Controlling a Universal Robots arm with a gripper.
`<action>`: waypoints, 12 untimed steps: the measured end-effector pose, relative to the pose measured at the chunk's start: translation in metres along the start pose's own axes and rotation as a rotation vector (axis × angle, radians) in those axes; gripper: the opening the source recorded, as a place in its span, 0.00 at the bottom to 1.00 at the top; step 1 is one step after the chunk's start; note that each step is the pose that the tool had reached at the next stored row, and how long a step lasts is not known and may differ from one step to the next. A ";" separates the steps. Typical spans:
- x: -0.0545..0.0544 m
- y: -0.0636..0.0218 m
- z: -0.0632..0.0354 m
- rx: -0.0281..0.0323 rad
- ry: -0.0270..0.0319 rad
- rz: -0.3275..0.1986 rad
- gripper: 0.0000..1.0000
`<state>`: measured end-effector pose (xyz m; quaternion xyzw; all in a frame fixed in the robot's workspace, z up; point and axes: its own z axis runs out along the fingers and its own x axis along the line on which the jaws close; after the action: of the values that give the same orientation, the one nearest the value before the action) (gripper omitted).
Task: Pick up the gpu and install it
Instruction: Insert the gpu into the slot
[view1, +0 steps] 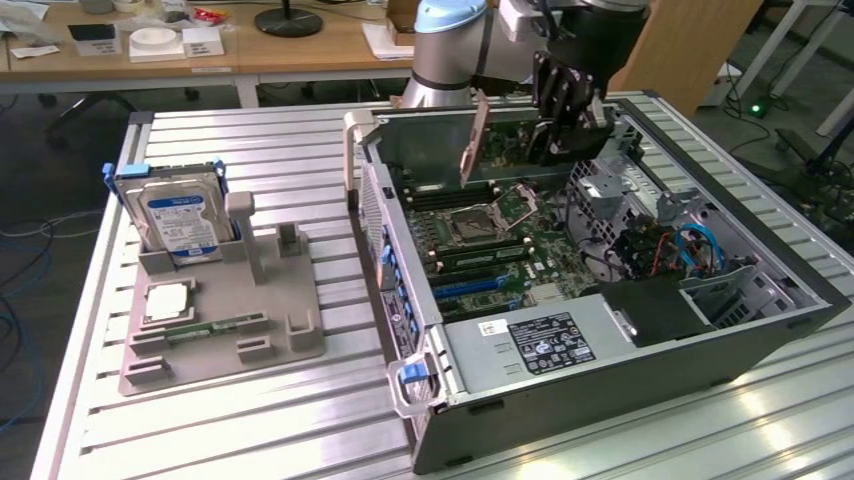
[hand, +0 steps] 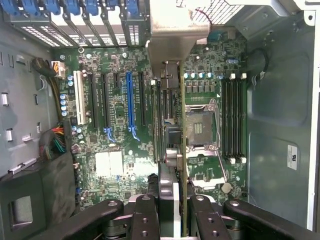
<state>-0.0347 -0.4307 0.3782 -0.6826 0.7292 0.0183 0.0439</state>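
Note:
The gpu (view1: 473, 140) is a thin card with a green face. It stands on edge over the open computer case (view1: 747, 330), near the case's far end. My gripper (view1: 561, 135) is around it from above, with black fingers (view1: 577, 110) on either side. In the wrist view the gpu (hand: 170, 135) appears edge-on, running from my gripper (hand: 172, 212) up to its metal bracket (hand: 175, 35). It hangs above the motherboard (hand: 115, 165), between the black expansion slots and the CPU socket (hand: 200, 127). I cannot tell whether it touches a slot.
A grey fixture (view1: 267, 345) on the slatted table holds a hard drive (view1: 180, 215), a processor (view1: 167, 300) and a green memory stick (view1: 214, 328). Inside the case are a power supply (view1: 541, 345), a drive cage (view1: 727, 295), cables and a blue slot (hand: 131, 100).

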 end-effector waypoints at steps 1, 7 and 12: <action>0.000 0.0000 0.0004 0.0000 0.0000 0.000 0.28; 0.000 0.0001 0.0034 0.0000 0.0000 -0.001 0.28; 0.002 0.0002 0.0071 0.0000 0.0000 -0.001 0.28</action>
<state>-0.0347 -0.4320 0.3710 -0.6829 0.7290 0.0183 0.0439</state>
